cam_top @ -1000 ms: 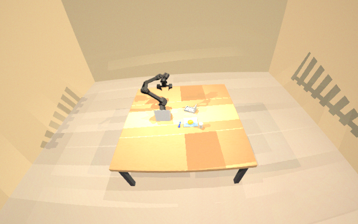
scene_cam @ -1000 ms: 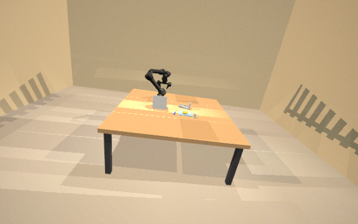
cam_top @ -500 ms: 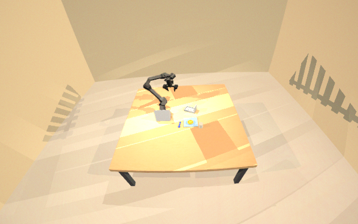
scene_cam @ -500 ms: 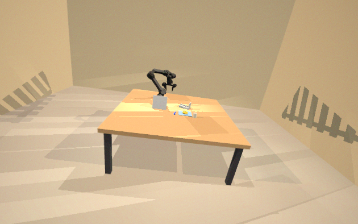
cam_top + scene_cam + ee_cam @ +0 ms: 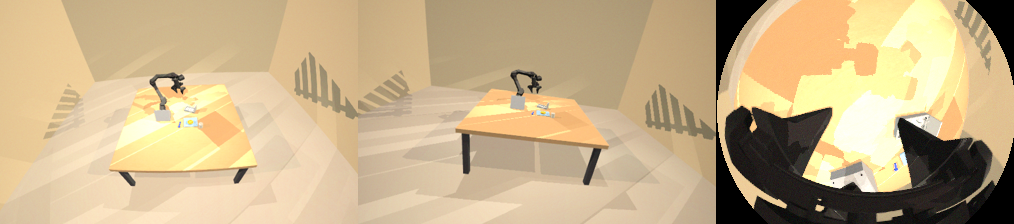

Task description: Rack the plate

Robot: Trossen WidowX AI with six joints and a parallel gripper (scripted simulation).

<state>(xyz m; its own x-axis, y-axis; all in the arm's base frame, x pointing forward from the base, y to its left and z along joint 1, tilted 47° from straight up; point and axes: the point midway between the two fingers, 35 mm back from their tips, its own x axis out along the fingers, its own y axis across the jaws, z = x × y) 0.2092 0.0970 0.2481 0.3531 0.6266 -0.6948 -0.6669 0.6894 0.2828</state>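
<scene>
While claw (image 5: 178, 90) gapes — one plate (image 5: 190, 122) | one rack (image 5: 190, 108)

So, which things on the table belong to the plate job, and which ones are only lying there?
Belong to the job:
- plate, yellow, flat on a blue mat
- dish rack
- gripper, open, holding nothing

Just lying about:
- small blue thing
- pale cup
- grey block at the arm's foot

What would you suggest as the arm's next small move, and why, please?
Probably swing the gripper toward the near side and lower it over the yellow plate. The open gripper holds nothing and hangs high beyond the dish rack, while the plate lies flat on its blue mat, ungrasped.
</scene>
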